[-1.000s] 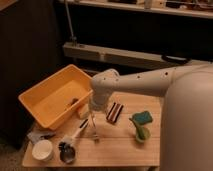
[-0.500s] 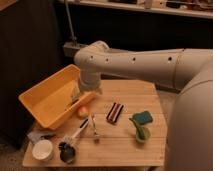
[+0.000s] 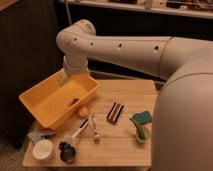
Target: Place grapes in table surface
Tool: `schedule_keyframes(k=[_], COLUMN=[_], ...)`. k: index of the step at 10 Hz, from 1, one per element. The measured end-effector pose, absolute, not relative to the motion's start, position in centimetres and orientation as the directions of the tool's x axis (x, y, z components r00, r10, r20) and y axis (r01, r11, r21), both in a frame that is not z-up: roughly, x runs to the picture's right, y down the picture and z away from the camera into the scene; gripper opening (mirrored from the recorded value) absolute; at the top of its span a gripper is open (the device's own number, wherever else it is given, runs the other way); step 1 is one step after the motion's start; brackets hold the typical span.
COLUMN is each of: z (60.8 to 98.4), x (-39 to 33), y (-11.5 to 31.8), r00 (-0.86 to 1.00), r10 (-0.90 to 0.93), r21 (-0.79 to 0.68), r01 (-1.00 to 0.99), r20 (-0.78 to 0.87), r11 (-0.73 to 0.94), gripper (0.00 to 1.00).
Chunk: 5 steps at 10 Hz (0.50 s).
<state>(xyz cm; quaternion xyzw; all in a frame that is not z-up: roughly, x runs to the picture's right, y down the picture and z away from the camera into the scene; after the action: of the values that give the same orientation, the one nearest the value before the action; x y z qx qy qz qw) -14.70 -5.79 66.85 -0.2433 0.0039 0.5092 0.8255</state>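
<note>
Grapes on bin floor, tool above by back wall, jaws apart: lower straight, clamp whole cluster, clear rim, set on bare counter.

On my feed the bin is yellow; the grapes in it dark reddish-brown; the arm and gripper at its back wall off-white; the table light tan; 1 fruit orange; the packet striped red and black; the sponge teal.
</note>
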Motion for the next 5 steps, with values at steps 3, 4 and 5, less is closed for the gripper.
schedule_keyframes(k=[3, 4, 5], z=[67.1, 67.7, 69.2], x=[-14.5, -14.4, -14.8], y=[-5.8, -6.1, -6.9], r00=[0.484, 0.509, 0.561], r10=[0.837, 0.825, 0.795], r21=[-0.397, -0.392, -0.398], r01=[-0.842, -0.831, -0.8], r20=[-0.255, -0.246, -0.232], r11=[0.366, 0.396, 0.449], gripper=[0.8, 0.8, 0.8])
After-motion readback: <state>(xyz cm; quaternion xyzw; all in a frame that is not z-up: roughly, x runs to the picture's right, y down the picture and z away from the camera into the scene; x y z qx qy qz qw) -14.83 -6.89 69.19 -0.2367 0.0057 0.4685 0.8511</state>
